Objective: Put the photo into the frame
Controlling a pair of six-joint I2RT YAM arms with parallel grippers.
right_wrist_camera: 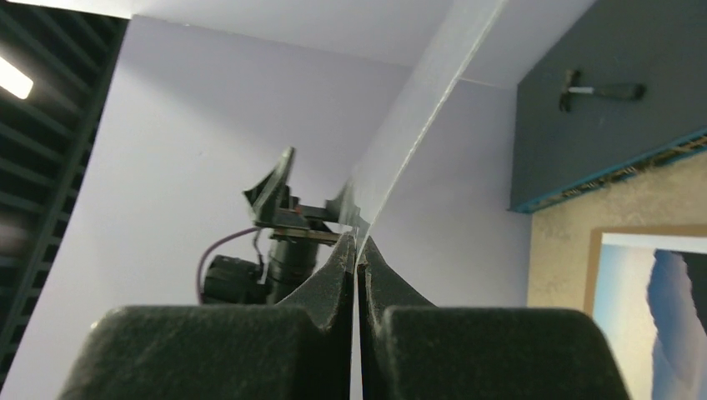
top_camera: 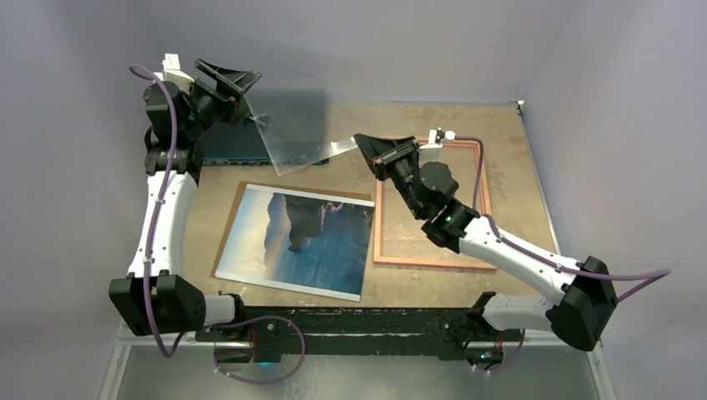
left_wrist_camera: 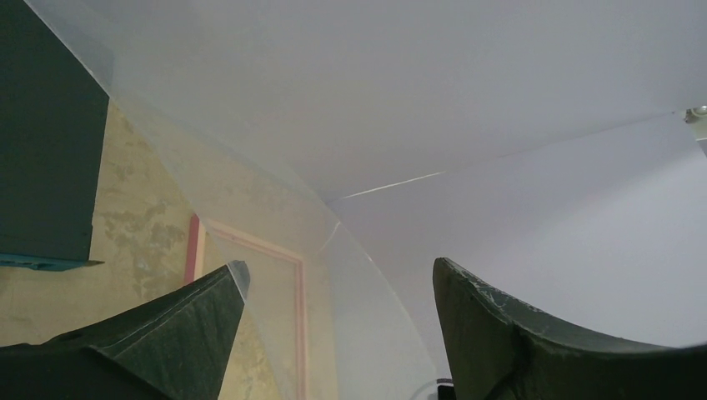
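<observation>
One clear pane [top_camera: 292, 133] in right fingers [right_wrist_camera: 338, 283], photo [top_camera: 292, 242], pink frame [top_camera: 425, 261]

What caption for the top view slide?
Right pincer pinches a clear sheet aloft, left pincer open at its other end; photo and frame lie below.

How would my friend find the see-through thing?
Look at the tan table, then up above its far side. A see-through sheet hangs there, pinched at one corner by the right gripper. The photo and the pink frame lie flat on the table; only this one is clear and up in the air.
</observation>
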